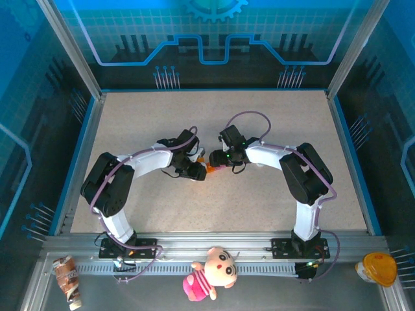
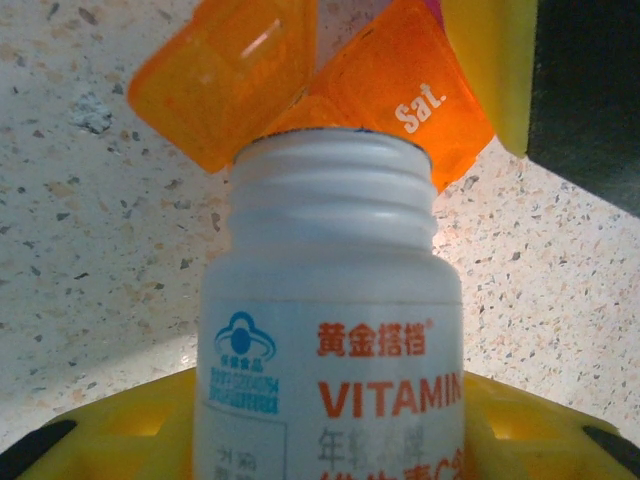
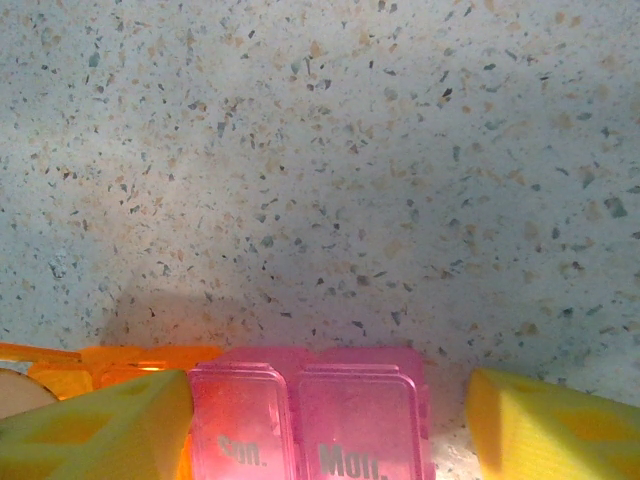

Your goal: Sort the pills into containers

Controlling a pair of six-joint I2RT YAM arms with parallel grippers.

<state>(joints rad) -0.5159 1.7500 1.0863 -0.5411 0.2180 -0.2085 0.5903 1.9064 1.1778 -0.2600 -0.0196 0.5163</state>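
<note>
While the two arms meet at mid-table, you are, by my reading, at the pouring step. From the top camera, the left gripper [image 1: 194,170] and the right gripper [image 1: 225,157] face each other near the middle of the table [image 1: 214,116], with the containers [image 1: 211,170] a small orange spot between them.

On the left wrist camera, your yellow fingers [image 2: 120,430] clamp a white vitamin bottle [image 2: 335,330]. Its cap is off, and its threaded mouth points at the orange Sat. compartment [image 2: 400,100], beside an orange cell whose lid [image 2: 225,80] stands open just beyond the rim. The next move probably calls for a gentle tip, mouth kept over that cell, so pills drop in and not beside it.

On the right wrist camera, the pink compartments [image 3: 310,420], marked Sun. and Mon., lids down, sit between the right fingers [image 3: 100,420]. These do not pinch the strip but merely straddle it. The plastic looks translucent and glossy, orange joined to pink.
</note>
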